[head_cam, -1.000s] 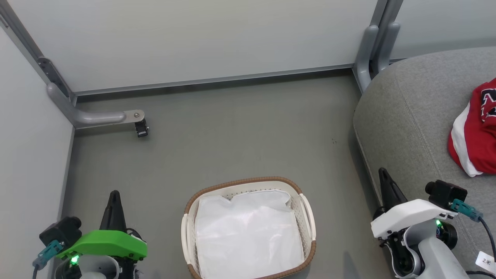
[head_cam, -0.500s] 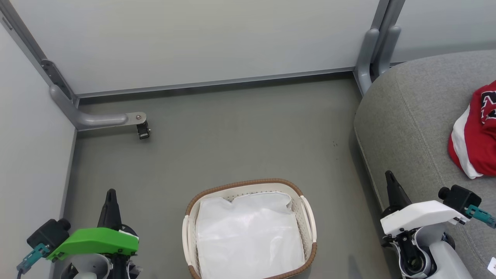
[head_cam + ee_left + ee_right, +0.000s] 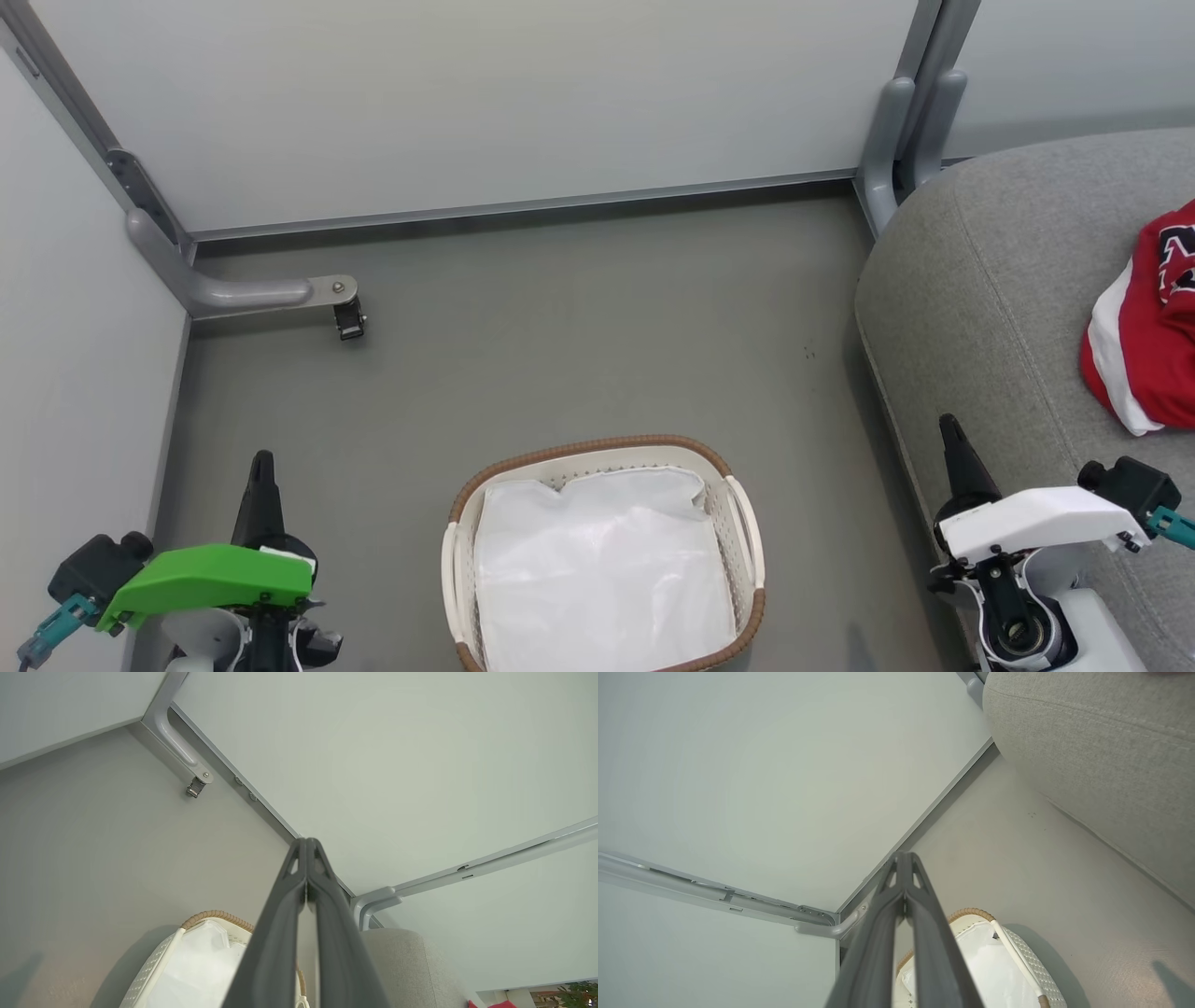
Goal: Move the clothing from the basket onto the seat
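The red clothing [image 3: 1150,341] with white stripes and lettering lies bunched on the grey seat [image 3: 999,280] at the right edge of the head view. A sliver of the red clothing [image 3: 497,1004] also peeks in at the bottom of the left wrist view. On the floor stands the oval basket [image 3: 738,476], holding only a white liner sheet [image 3: 597,569]. My left gripper [image 3: 260,459] is shut and empty at the lower left, left of the basket. My right gripper [image 3: 949,426] is shut and empty beside the seat's front edge. Both wrist views show closed fingers [image 3: 306,877] [image 3: 903,877].
Pale partition walls close the area at the back and left. A grey bracket with a small black caster [image 3: 349,320] juts from the left corner. Grey posts [image 3: 901,131] stand at the back beside the seat. Grey floor [image 3: 560,345] lies between basket and wall.
The head view has shifted slightly. Both arms have moved outward in the picture, fingers still shut. The basket and clothing lie as before.
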Robot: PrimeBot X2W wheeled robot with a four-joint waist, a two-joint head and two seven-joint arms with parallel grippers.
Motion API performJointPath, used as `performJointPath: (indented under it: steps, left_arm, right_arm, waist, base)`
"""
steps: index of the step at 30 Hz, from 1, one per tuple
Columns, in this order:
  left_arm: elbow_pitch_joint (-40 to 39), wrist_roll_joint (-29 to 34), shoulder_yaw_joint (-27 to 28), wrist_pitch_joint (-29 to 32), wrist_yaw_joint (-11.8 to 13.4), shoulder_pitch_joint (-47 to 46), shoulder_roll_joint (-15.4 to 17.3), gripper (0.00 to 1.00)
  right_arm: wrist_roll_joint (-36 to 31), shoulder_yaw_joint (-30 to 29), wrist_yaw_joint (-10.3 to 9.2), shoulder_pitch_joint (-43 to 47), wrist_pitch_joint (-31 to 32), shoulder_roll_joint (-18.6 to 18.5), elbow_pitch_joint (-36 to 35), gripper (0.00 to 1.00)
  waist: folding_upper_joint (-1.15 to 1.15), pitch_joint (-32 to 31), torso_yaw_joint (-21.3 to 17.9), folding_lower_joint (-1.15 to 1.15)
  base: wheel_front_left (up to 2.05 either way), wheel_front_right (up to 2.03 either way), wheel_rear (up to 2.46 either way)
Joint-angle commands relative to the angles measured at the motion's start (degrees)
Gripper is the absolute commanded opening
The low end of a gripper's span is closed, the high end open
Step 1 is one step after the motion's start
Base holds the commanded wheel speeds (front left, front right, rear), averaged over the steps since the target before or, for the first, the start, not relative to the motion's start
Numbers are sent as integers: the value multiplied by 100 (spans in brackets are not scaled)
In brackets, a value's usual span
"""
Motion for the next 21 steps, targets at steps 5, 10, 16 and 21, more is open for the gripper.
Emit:
performJointPath:
  steps: [5,10,16,21]
  left_arm:
    - [-139,-404,54,113,-44,55,37,0]
    - [-185,-715,81,195,-45,63,39,0]
    - [-243,-1056,109,293,-52,67,41,0]
    - [-283,-1329,129,360,-59,70,43,0]
  right_arm:
    - [423,-76,-2,29,114,-35,-148,0]
    - [733,-116,-2,75,197,-37,-206,0]
    - [1080,-164,-3,113,293,-39,-269,0]
    - [1361,-202,-3,140,361,-41,-322,0]
  waist:
    - [0,-22,9,0]
    - [0,-44,17,0]
    - [0,-68,27,0]
    - [0,-89,35,0]
  base:
    - [0,0,0]
    - [0,0,0]
    - [0,0,0]
    - [0,0,0]
